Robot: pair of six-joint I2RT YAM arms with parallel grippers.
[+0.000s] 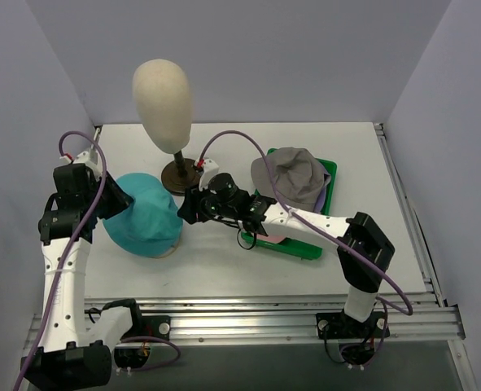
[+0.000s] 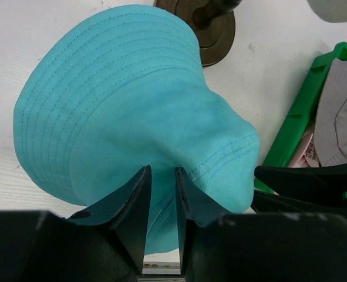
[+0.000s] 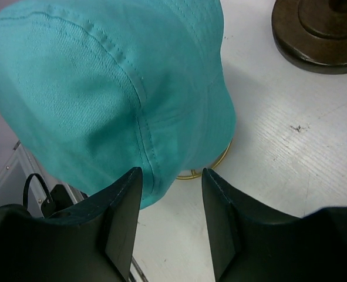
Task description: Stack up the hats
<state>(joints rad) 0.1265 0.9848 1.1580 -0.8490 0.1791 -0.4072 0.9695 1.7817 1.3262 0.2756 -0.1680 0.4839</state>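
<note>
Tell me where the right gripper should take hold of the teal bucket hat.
Pinch the teal bucket hat by the fold of its crown, at the seam, on the side facing the right gripper, coming in low from that side. The crown's double-stitched seam runs there, and the open right gripper is lined up on it.

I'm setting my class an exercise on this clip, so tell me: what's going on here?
Two robot arms are working on a teal hat that sits in front of the mannequin head. The left tool is closed narrowly on the hat's fabric. The right tool hangs open at the hat's other side and is not gripping it. A grey hat lies over pink and lilac fabric in the green tray. The teal hat is not yet on that pile.
</note>
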